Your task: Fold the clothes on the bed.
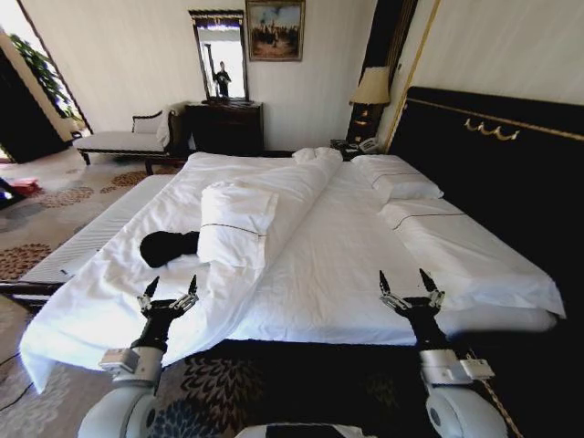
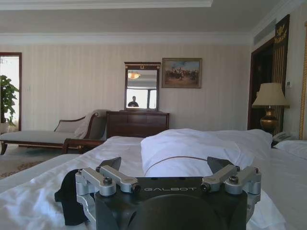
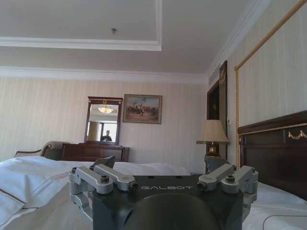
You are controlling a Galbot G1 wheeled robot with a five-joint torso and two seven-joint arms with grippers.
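- White bedding covered the bed [image 1: 347,265], its dark headboard on the robot's right, with a rolled duvet [image 1: 265,196] running down the middle.
- The clothes [image 1: 167,246] (one black garment, bunched) lay on the bed's left half, touching a white pillow on the duvet, just beyond the left gripper [image 1: 168,294].
- The left gripper hovered over the near edge with its jaws apart, holding nothing; the right gripper [image 1: 411,290] hung well to the right, jaws likewise apart and empty.
- Risk, as I judged it: the garment sat crumpled against loose white fabric, so a pinch could catch sheet or duvet along with it, dragging bedding instead of spreading the shirt.
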